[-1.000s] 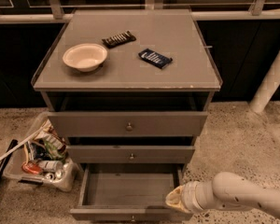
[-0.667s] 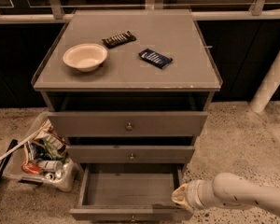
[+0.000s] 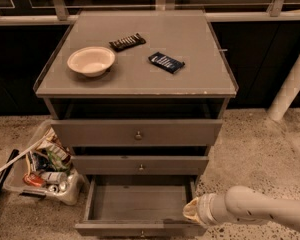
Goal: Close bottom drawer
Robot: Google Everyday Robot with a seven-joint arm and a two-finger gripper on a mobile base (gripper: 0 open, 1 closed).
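The bottom drawer is the lowest of three grey drawers and stands pulled out, its flat inside bare. Its slim front panel runs along the lower edge of the view. My gripper is at the end of a white arm that enters from the right. It sits at the drawer's right front corner, close to or touching the front panel. The middle drawer and the top drawer above it are pushed in.
The grey cabinet top carries a cream bowl, a dark snack bar and a blue packet. A tray of rubbish lies on the floor to the left. A white post stands at the right.
My gripper has shifted slightly right and down along the drawer's right front corner. The drawer looks as far out as before.
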